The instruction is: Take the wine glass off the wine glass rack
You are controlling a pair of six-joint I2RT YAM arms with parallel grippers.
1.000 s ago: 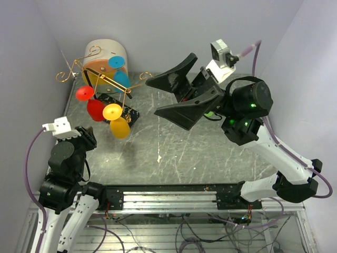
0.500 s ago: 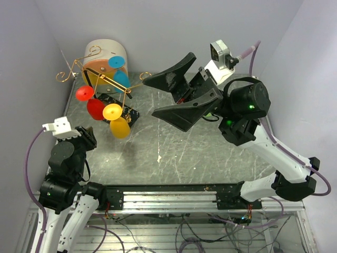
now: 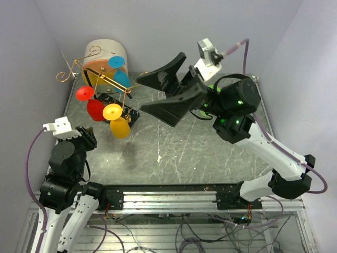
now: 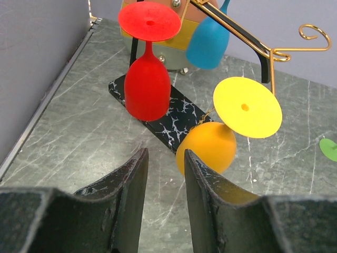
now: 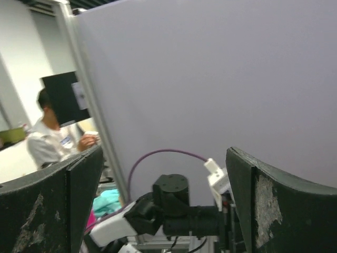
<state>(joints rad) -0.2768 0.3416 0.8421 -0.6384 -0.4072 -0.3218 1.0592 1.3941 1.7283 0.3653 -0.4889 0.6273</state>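
Note:
The wine glass rack (image 3: 100,74), gold wire on a black speckled base (image 3: 126,114), stands at the back left. Upside down from its rails hang a red wine glass (image 3: 96,109), a yellow one (image 3: 120,127) and a blue one (image 3: 121,79). In the left wrist view the red glass (image 4: 147,89) and the yellow glass (image 4: 206,147) hang just beyond my left gripper (image 4: 164,174), whose jaws stand partly open with nothing between them. My right gripper (image 3: 145,94) is wide open and empty in the air, right of the rack, pointing left.
A cream drum with an orange face (image 3: 105,51) stands behind the rack against the back wall. Purple walls close in the left, back and right sides. A small green cup is on the table right of the yellow glass. The right wrist view shows the left arm (image 5: 179,211).
My right arm has swung left toward the rack, its gripper still wide open. The left arm and the glasses have not moved.

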